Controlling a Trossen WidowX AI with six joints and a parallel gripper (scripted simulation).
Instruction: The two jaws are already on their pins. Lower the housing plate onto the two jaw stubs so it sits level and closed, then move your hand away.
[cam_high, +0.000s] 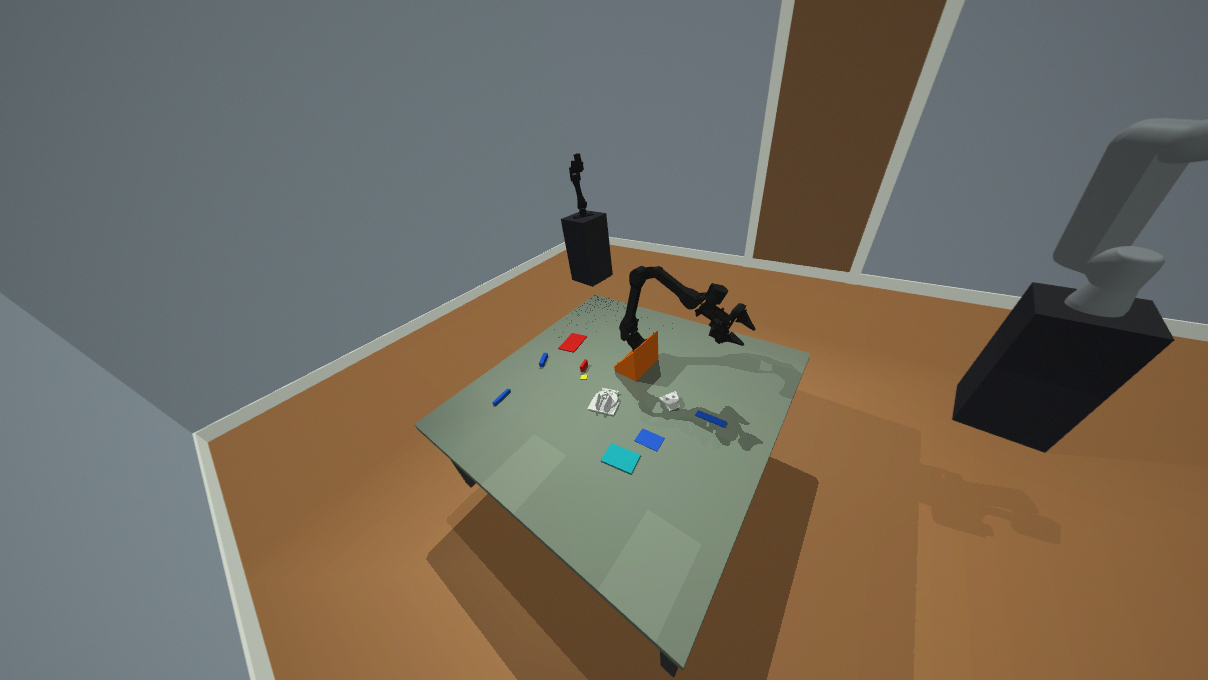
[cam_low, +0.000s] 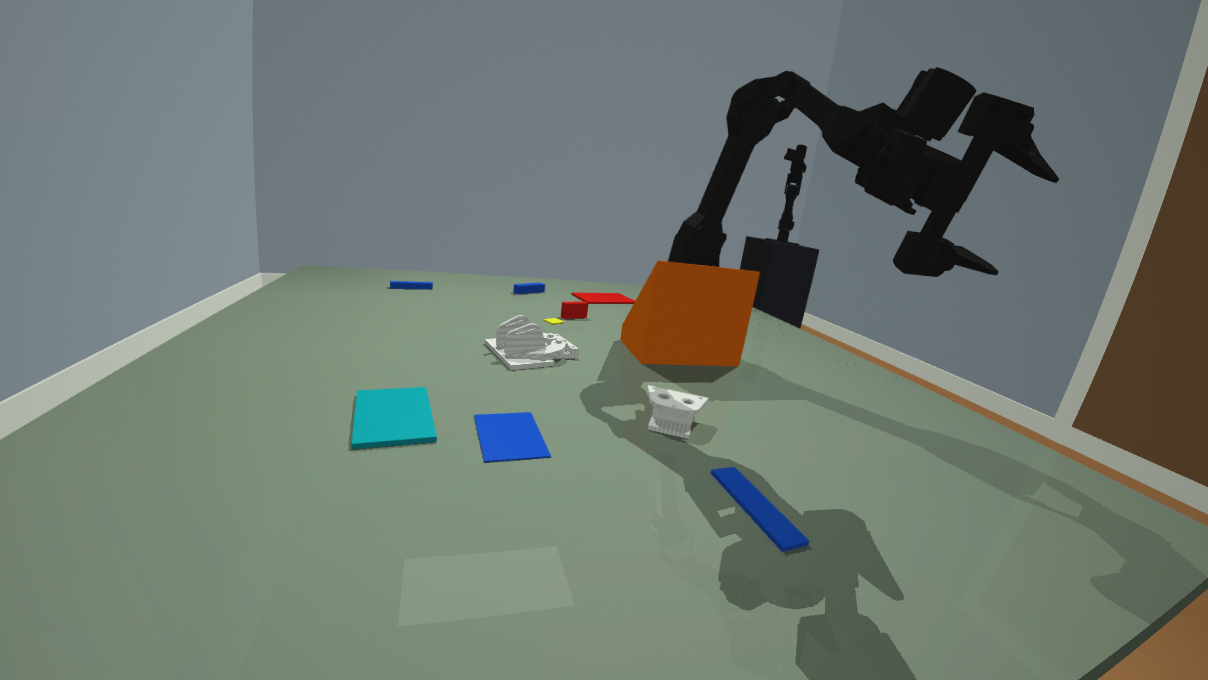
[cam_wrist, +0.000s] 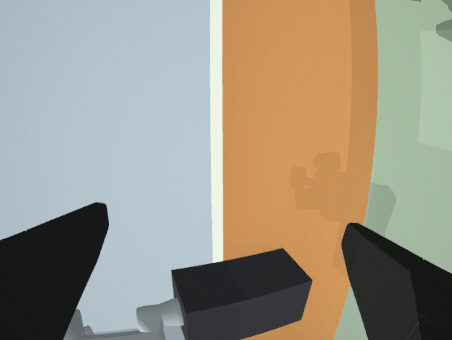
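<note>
A white base assembly (cam_high: 604, 403) (cam_low: 522, 342) with ribbed, upright curved parts lies on the table. The jaws and stubs are too small to tell apart. A separate small white piece (cam_high: 670, 401) (cam_low: 672, 420), with a flat top with two round holes and a ribbed body below, rests on the table to its right and looks like the housing plate. The two are apart. My gripper (cam_high: 747, 335) (cam_low: 1027, 226) (cam_wrist: 227, 227) is wide open and empty, high above the table at the right, far from both white parts. Neither part shows in the wrist view.
An orange block (cam_high: 638, 359) (cam_low: 697, 316) stands by the arm's base, behind the small white piece. A teal plate (cam_high: 620, 458) (cam_low: 393, 415), a blue plate (cam_high: 649, 440) (cam_low: 511, 436) and a blue bar (cam_high: 710, 418) (cam_low: 760, 508) lie nearer the exterior camera. Small red, yellow and blue pieces lie farther back.
</note>
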